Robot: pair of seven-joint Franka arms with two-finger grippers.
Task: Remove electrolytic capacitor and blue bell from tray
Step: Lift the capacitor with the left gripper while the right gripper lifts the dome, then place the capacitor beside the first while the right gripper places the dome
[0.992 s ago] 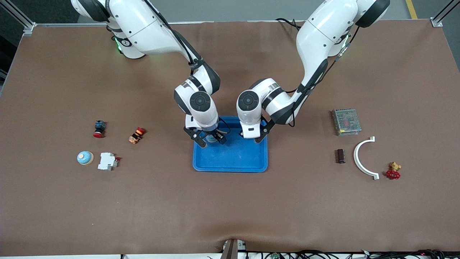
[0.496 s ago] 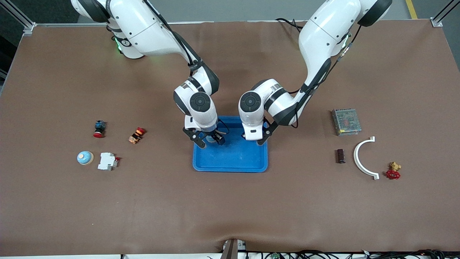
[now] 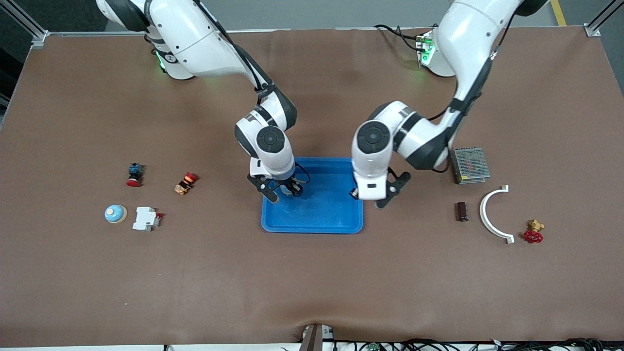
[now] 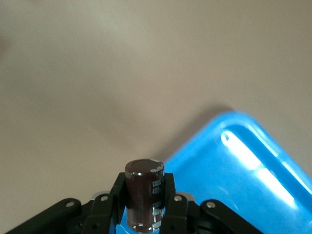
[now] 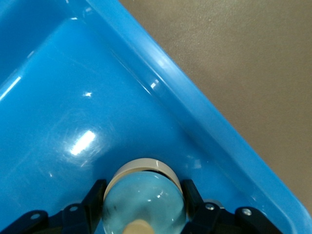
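My left gripper (image 3: pixel 369 199) (image 4: pixel 144 187) is shut on a dark brown capacitor (image 4: pixel 144 195), held upright. It hangs over the blue tray's (image 3: pixel 312 228) rim at the left arm's end, with a tray corner (image 4: pixel 253 165) beside it. My right gripper (image 3: pixel 282 191) (image 5: pixel 143 193) is low inside the tray (image 5: pixel 58 97) near its rim. Its fingers press both sides of a light blue bell (image 5: pixel 144 209) with a beige base. A second bell (image 3: pixel 115 213) lies on the table toward the right arm's end. A second capacitor (image 3: pixel 461 211) lies toward the left arm's end.
Near the loose bell are a white breaker (image 3: pixel 146 218), an orange-red button (image 3: pixel 185 183) and a blue-red button (image 3: pixel 134 174). Near the loose capacitor are a grey power supply (image 3: pixel 470 165), a white curved piece (image 3: pixel 510 239) and a red valve (image 3: pixel 533 232).
The left arm has swung from over the tray's middle toward its own end, carrying the capacitor to the tray's rim. The right gripper has stayed in the tray, its fingers drawn in slightly.
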